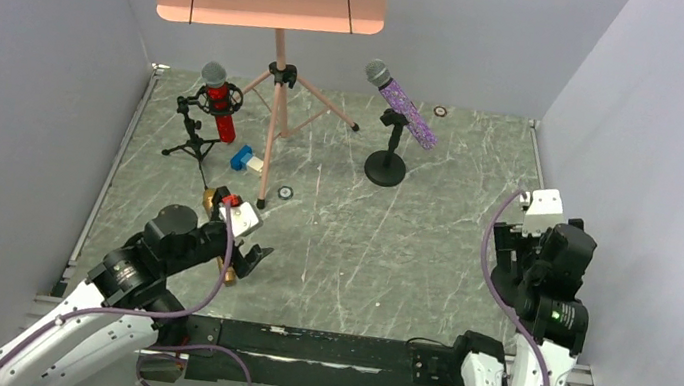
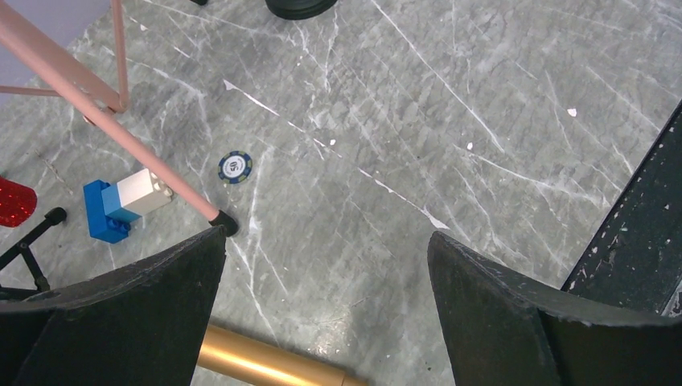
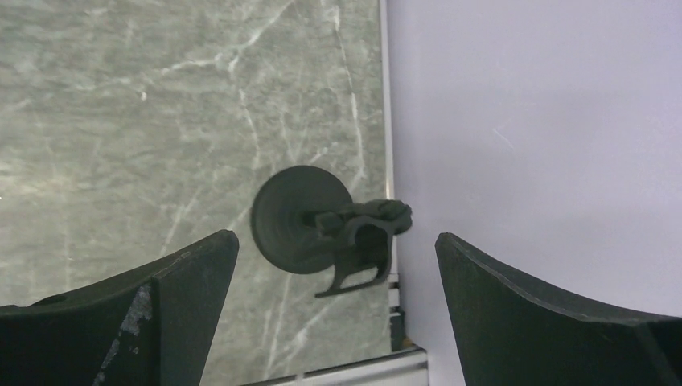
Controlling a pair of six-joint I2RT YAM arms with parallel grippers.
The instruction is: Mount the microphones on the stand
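The red microphone (image 1: 219, 105) sits upright in a small black tripod stand (image 1: 192, 137) at the back left. The purple microphone (image 1: 410, 112) rests tilted in a round-base stand (image 1: 385, 167) at the back centre. The gold microphone (image 2: 265, 363) lies on the table just under my left gripper (image 2: 326, 241), which is open and empty above it; in the top view only gold ends (image 1: 211, 199) show beside that gripper (image 1: 246, 258). My right gripper (image 3: 336, 241) is open and empty above an empty black round-base stand with a clip (image 3: 299, 221) next to the right wall.
A pink music stand (image 1: 276, 93) stands at the back centre, with one leg foot (image 2: 225, 221) close to my left fingers. A blue-and-white block (image 2: 125, 205) and a blue chip (image 2: 235, 166) lie near it. Walls enclose the left, right and back.
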